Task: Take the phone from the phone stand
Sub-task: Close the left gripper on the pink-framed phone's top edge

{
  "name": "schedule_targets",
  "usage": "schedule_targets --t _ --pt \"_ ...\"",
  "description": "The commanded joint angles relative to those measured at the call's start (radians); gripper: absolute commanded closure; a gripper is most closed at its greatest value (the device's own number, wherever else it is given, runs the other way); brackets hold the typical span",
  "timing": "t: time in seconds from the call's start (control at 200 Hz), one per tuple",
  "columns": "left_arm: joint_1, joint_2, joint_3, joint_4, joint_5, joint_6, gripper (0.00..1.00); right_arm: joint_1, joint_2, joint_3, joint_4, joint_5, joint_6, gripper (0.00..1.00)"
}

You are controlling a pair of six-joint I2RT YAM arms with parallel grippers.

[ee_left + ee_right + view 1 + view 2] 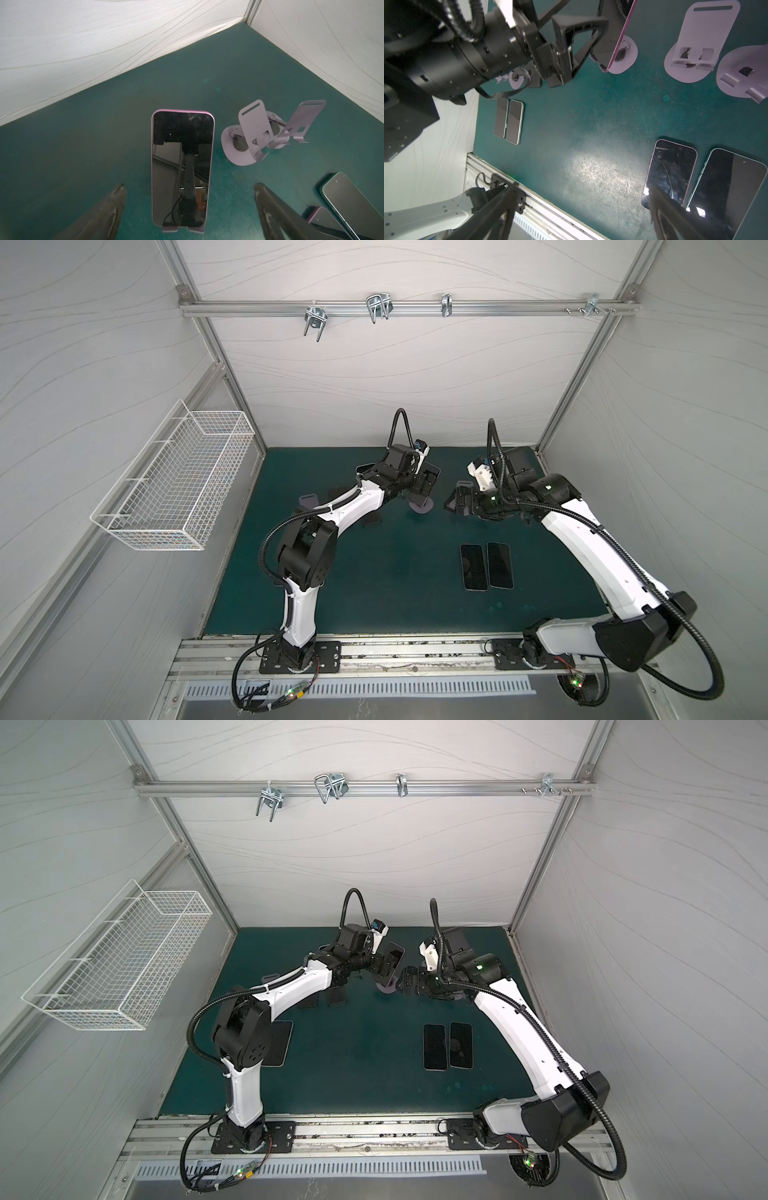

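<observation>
Left fingers (108,212): wide apart and holding nothing, one on each side of the phone.
Phone (182,166): dark screen with a pink edge. It leans upright in the phone stand, between the left fingers, with a strip of green worktop (83,145) showing on each side.
Phone stand (172,229): light purple. Its small lip carries the lower edge of the phone, close to the left fingers.
Right fingers (670,216): wide apart and holding nothing. They face the left fingers, near the stand.
Empty stands (249,135): two, purple, past the left fingers and beside the phone.
Flat phones (668,172): two side by side on the worktop by the right fingers. I cannot tell if they touch.
</observation>
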Motion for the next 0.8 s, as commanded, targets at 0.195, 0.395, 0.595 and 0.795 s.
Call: schedule_targets --t 0.195,0.395,0.595,0.795 --pt "0.006 0.098 0.124 0.074 0.049 -0.032 0.03 0.011 0.014 0.016 -0.057 0.035 -0.028 0.01" --pt "0.005 0.127 0.142 0.066 0.028 -0.042 0.03 0.009 0.021 0.017 -0.067 0.047 -0.041 0.01" --pt "0.005 0.151 0.150 0.051 0.021 -0.021 0.03 0.007 0.035 0.019 -0.068 0.037 -0.049 0.01" --pt "0.001 0.163 0.149 0.048 0.026 0.003 0.03 -0.004 0.041 0.013 -0.067 0.032 -0.055 0.01"
